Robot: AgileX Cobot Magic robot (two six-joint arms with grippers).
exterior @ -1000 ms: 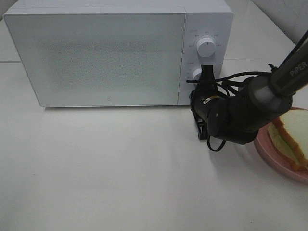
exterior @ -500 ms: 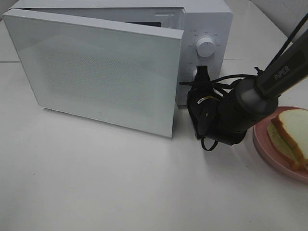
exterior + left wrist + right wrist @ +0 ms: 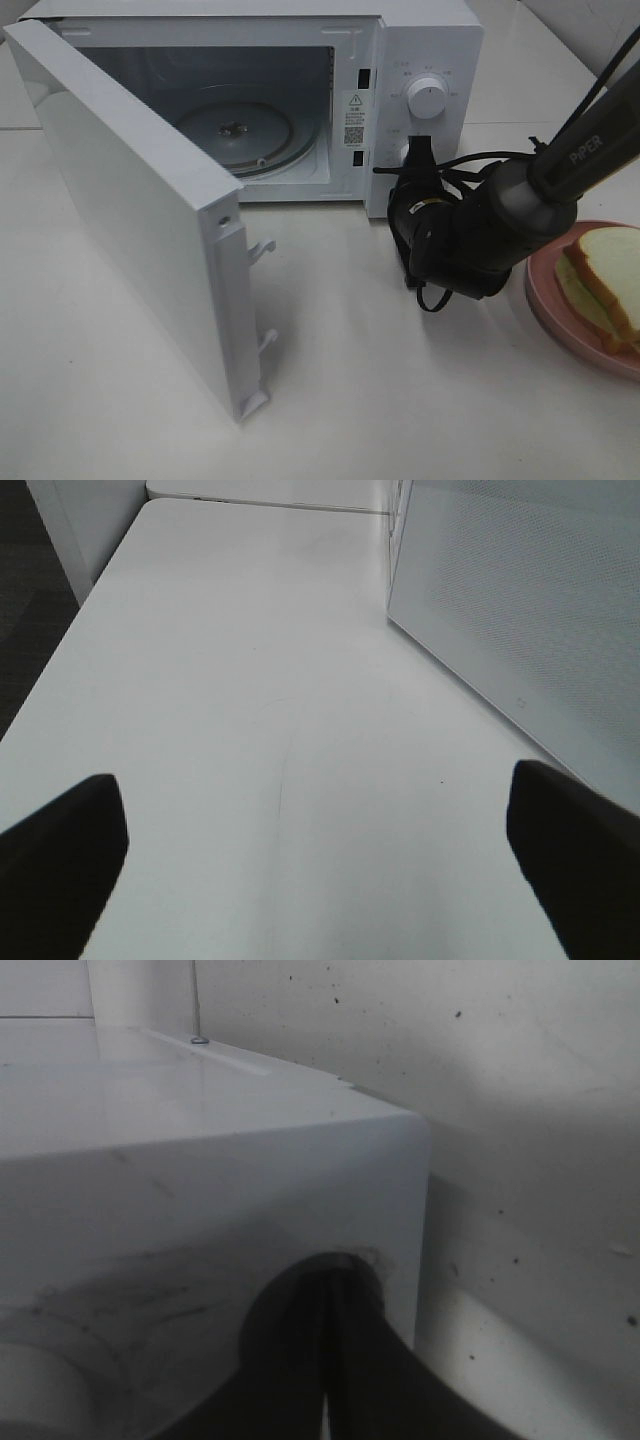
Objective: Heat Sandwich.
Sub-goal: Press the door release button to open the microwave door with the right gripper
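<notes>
The sandwich point(image 3: 603, 277), white bread with a tan crust, lies on a pink plate point(image 3: 552, 308) at the table's right edge. The white microwave point(image 3: 430, 35) stands at the back with its door point(image 3: 130, 220) swung wide open to the left, showing the glass turntable point(image 3: 235, 130). My right gripper point(image 3: 416, 158) is shut, its tips against the lower part of the control panel under the upper knob point(image 3: 428, 100). The right wrist view shows the shut fingers point(image 3: 300, 1360) pressed together at the microwave's face. My left gripper point(image 3: 320, 850) is open over bare table, holding nothing.
The open door juts out over the table's left half, its latch hooks point(image 3: 262, 250) facing the middle. In the left wrist view the door's outer face point(image 3: 520, 630) stands beside the gripper. The table edge point(image 3: 70, 630) drops off on the left side.
The microwave door has swung from closed to wide open toward the left. My right gripper stays shut at the control panel, barely shifted.
</notes>
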